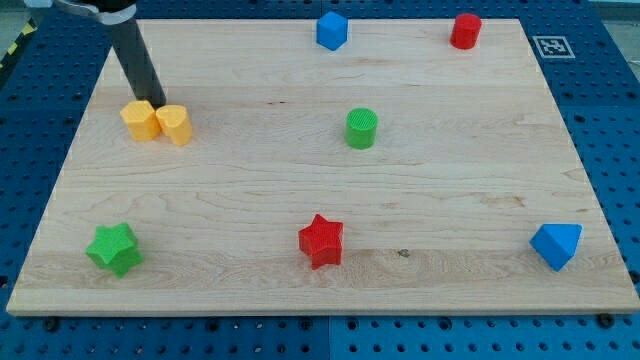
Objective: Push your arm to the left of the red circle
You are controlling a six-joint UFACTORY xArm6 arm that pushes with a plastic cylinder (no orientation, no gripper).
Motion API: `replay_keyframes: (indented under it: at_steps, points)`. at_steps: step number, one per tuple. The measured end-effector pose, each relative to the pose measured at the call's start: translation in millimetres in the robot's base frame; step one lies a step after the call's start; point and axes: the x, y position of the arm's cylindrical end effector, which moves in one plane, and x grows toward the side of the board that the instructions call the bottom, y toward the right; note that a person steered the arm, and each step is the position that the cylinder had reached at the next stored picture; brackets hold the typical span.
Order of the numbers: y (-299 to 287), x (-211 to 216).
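The red circle point(465, 31), a short red cylinder, stands near the top right corner of the wooden board point(260, 200). My dark rod comes down from the view's top left, and my tip point(156, 103) rests just behind two yellow blocks point(140, 120) point(174, 125) at the left of the board, touching or nearly touching them. The tip is far to the left of the red circle, almost the whole board width away.
A blue cube-like block point(331, 31) sits at top centre, a green cylinder point(361, 128) in the middle, a red star point(321, 241) at bottom centre, a green star point(114, 249) at bottom left, and a blue wedge-shaped block point(556, 245) at bottom right.
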Motion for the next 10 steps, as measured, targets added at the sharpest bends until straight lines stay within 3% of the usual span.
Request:
replay_keyframes:
  at_steps: [1,3,4,6,7,8,10]
  points:
    - [14,-27]
    - [149,-26]
    - [176,-25]
    - [176,-25]
    - [208,-25]
    - [276,-32]
    - [326,-88]
